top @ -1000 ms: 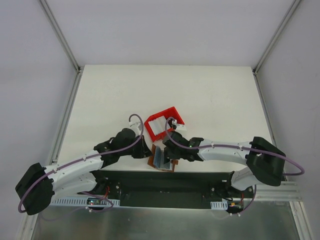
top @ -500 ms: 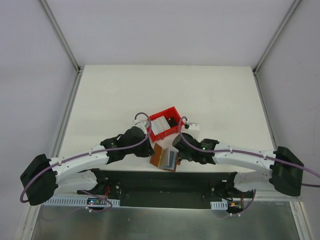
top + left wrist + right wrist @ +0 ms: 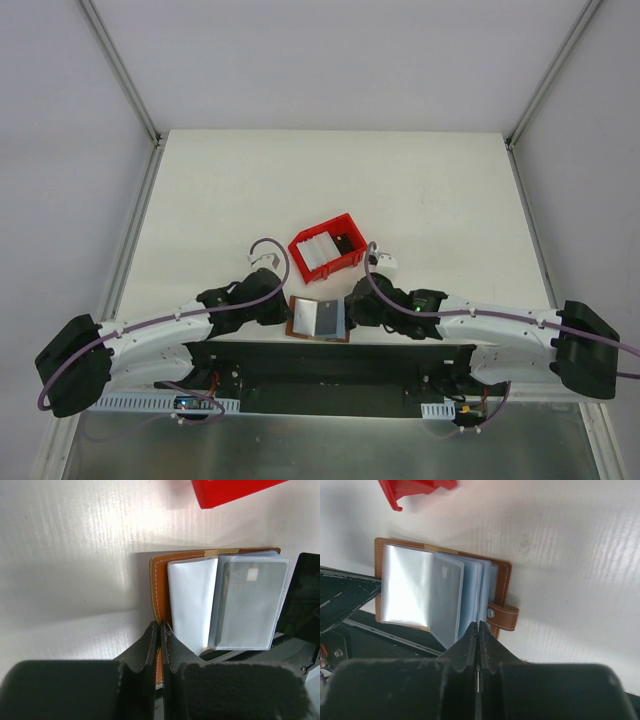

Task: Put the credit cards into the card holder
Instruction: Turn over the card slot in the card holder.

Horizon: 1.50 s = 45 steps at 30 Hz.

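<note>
Left gripper [image 3: 161, 629]: jaws closed together, pinching the 9 o'clock edge of the card holder [image 3: 318, 318].
Card holder: brown, lying open and flat at the near edge of the table [image 3: 200, 200], clear sleeves fanned. One of the credit cards [image 3: 252, 605], grey, sits in a sleeve.
Red tray [image 3: 345, 262]: just beside the holder at 12 o'clock, pale cards inside.
Right gripper [image 3: 478, 626]: jaws closed, empty, tips at the holder's 3 o'clock edge beside the snap strap [image 3: 502, 616].

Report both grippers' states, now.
Left gripper: closed, pinching the brown cover edge of the card holder.
Right gripper: closed, tips at the card holder; whether it grips anything cannot be told.
</note>
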Each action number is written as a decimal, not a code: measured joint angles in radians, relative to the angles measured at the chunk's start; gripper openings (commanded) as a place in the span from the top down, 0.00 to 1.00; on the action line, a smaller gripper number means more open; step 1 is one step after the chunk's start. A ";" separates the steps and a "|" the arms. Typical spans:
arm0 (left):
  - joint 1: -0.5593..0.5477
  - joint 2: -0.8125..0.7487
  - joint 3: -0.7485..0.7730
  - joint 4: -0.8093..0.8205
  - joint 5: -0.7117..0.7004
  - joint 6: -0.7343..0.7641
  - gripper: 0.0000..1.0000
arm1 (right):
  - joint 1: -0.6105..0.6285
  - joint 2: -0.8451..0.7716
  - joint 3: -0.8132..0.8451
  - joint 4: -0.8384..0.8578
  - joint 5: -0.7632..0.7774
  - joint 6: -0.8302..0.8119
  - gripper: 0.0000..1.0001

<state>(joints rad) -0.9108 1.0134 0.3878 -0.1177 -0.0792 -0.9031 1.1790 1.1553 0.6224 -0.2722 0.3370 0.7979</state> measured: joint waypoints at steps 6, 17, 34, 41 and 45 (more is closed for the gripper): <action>0.000 -0.021 -0.039 0.004 -0.015 -0.038 1.00 | 0.002 0.020 0.000 0.049 -0.022 0.006 0.99; 0.000 -0.018 -0.058 0.020 -0.029 -0.057 1.00 | 0.004 0.144 0.031 0.085 -0.068 -0.002 0.99; 0.000 0.016 -0.059 0.074 -0.030 -0.061 1.00 | 0.026 0.151 0.132 0.055 -0.041 -0.052 0.99; 0.000 0.016 -0.060 0.076 -0.031 -0.074 1.00 | 0.024 0.059 0.097 -0.040 0.014 -0.020 0.99; 0.000 0.017 -0.060 0.076 -0.031 -0.075 1.00 | 0.022 0.071 0.091 -0.047 0.013 -0.016 0.99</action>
<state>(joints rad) -0.9108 1.0302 0.3283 -0.0414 -0.1101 -0.9779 1.2011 1.2266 0.7136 -0.3191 0.3496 0.7822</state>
